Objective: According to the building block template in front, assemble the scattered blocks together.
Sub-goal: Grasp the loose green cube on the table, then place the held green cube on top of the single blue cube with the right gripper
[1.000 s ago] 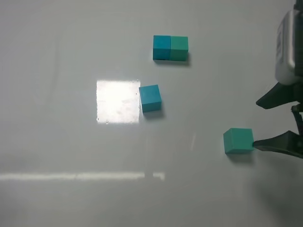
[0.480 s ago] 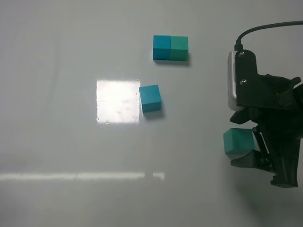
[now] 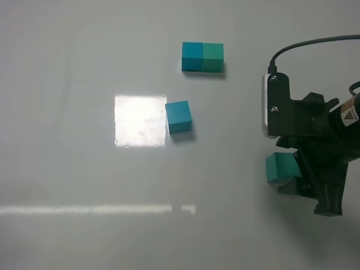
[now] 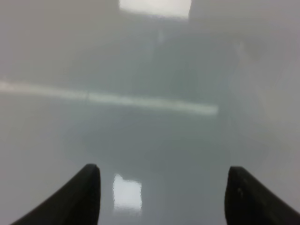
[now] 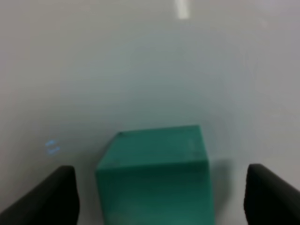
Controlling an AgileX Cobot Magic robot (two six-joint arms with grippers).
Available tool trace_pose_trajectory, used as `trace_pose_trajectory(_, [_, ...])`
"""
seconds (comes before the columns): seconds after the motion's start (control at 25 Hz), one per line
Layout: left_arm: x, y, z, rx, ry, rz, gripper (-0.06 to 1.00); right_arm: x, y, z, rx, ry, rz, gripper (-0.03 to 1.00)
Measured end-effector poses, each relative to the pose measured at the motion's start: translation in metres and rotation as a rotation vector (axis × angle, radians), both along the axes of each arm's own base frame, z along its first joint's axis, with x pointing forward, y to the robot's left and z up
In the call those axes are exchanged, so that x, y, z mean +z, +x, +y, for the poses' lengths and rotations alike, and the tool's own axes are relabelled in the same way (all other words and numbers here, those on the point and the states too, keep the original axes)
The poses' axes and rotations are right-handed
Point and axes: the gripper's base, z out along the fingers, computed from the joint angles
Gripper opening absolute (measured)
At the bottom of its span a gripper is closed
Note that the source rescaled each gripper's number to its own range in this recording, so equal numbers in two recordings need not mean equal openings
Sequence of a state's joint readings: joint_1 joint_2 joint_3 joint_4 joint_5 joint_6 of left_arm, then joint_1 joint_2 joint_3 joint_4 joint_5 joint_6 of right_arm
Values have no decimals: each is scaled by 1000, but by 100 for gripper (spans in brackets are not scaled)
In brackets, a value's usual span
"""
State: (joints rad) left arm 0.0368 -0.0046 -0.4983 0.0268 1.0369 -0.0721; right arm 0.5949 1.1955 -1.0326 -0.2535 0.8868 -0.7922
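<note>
Exterior high view shows me the grey worktop [image 3: 67, 169], mostly bare, so I have lots of room to slide things. My right gripper [image 3: 287, 167] hangs over the green block [image 5: 157, 173] near the right edge. Its jaws are wide on each side and not touching it, ready to pinch, I think. My left gripper [image 4: 164, 190] is spread too, holding nothing. The template [image 3: 202, 57] sits toward the far edge. The blue block [image 3: 179, 116] waits mid-worktop, well apart from the green.
</note>
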Motion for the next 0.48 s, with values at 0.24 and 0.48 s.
trace_pose_trajectory(0.24, [0,0,0,0,1,0,52,-5,7,2,-21,-22,-6,47])
trace_pose_trajectory(0.48, [0,0,0,0,1,0,52,-5,7,2,-24,-21,-3,1])
